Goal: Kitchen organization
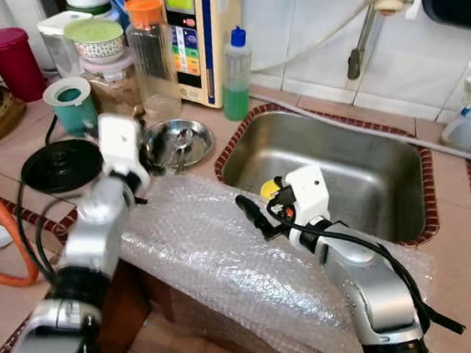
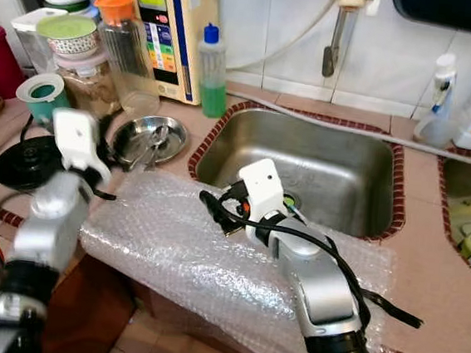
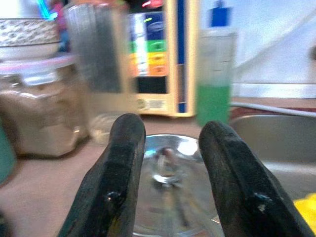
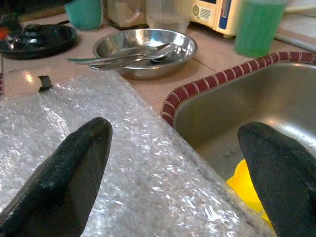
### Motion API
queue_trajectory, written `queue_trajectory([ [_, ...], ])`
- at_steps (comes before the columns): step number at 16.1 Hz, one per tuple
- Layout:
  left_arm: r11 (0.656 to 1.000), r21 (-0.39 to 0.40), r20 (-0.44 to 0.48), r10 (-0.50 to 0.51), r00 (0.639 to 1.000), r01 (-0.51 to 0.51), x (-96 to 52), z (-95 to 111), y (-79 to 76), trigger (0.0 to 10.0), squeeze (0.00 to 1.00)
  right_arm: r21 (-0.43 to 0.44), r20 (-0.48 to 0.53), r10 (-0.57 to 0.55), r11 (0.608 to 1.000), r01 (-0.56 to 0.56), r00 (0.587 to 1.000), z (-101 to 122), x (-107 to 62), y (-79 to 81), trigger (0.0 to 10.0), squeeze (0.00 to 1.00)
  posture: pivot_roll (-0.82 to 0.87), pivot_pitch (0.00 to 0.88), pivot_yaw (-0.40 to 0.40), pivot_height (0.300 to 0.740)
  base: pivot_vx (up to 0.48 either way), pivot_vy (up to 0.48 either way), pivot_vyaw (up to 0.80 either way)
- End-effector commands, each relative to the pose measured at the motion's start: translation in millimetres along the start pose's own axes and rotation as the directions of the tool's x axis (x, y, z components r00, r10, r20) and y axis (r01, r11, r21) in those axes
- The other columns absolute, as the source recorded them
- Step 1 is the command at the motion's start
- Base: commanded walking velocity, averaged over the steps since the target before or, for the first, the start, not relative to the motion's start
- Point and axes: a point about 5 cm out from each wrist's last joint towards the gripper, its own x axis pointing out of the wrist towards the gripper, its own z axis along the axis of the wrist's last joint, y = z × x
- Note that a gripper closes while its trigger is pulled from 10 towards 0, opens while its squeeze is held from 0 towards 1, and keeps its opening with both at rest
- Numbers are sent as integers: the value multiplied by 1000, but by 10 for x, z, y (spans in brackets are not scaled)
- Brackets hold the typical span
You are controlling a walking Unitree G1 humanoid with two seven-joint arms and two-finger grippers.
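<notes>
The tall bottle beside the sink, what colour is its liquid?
Green, under a blue cap; the bottle shows best in the left eye view.

On the counter just left of my sink [image 1: 335, 182] sits a shallow steel bowl [image 1: 179, 142], upright, with spoons [image 4: 123, 55] lying across it. A sheet of bubble wrap [image 1: 212, 249] drapes over the counter's front edge. Something yellow [image 4: 244, 190] lies in the sink.

A home kitchen: a steel sink [image 1: 348, 175] sunk into a tiled surface [image 1: 451, 272] with red-brown trim, white wall tiles [image 1: 317, 17], a green dish-soap bottle [image 1: 237, 72], storage jars [image 1: 111, 77], and a steel bowl [image 1: 178, 143] holding spoons.
</notes>
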Motion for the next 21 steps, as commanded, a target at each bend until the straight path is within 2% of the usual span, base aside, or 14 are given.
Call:
queue_trajectory([
  [1, 995, 47, 12, -85, 996, 84, -80, -47, -187, 10000, 1000, -9, 1, 20, 1000, -20, 1000, 25, 5, 25, 10000, 0, 24, 0, 73, 740, 0, 0, 0],
  [4, 990, 65, 4, -126, 992, 125, -192, -150, -352, 10000, 1000, -13, -2, 30, 999, -30, 1000, 30, -5, 28, 10000, 0, 18, 0, 65, 740, 0, 0, 0],
  [6, 982, 84, -49, -165, 985, 169, -252, -298, -450, 10000, 1000, -9, -4, 73, 997, -73, 997, 47, -33, 69, 10000, 0, 9, 0, 62, 740, 0, 0, 0],
  [11, 983, 155, -71, -84, 994, 94, -249, -364, -344, 10000, 1000, -12, -8, 66, 998, -66, 998, 46, -41, 63, 10000, 0, -4, 0, 69, 740, 0, 0, 0],
  [16, 988, 153, -125, -12, 992, 32, -210, -472, -218, 10000, 1000, 8, -25, 99, 995, -98, 995, 38, -64, 103, 10000, 0, -15, 0, 69, 740, 0, 0, 0],
  [17, 988, 144, -119, -34, 992, 51, -191, -466, -231, 10000, 361, 7, -28, 108, 994, -108, 994, 40, -70, 113, 10000, 0, -15, 0, 68, 740, 0, 0, 0],
  [18, 989, 130, -112, -55, 992, 70, -170, -460, -254, 10000, 0, 1, -28, 110, 994, -110, 994, 39, -77, 116, 10000, 0, -17, 0, 65, 740, 0, 0, 0],
  [21, 989, 125, -125, -58, 990, 74, -88, -478, -296, 10000, 0, -9, -28, 112, 994, -113, 993, 44, -75, 123, 10000, 0, -23, 0, 65, 740, 0, 0, 0],
])
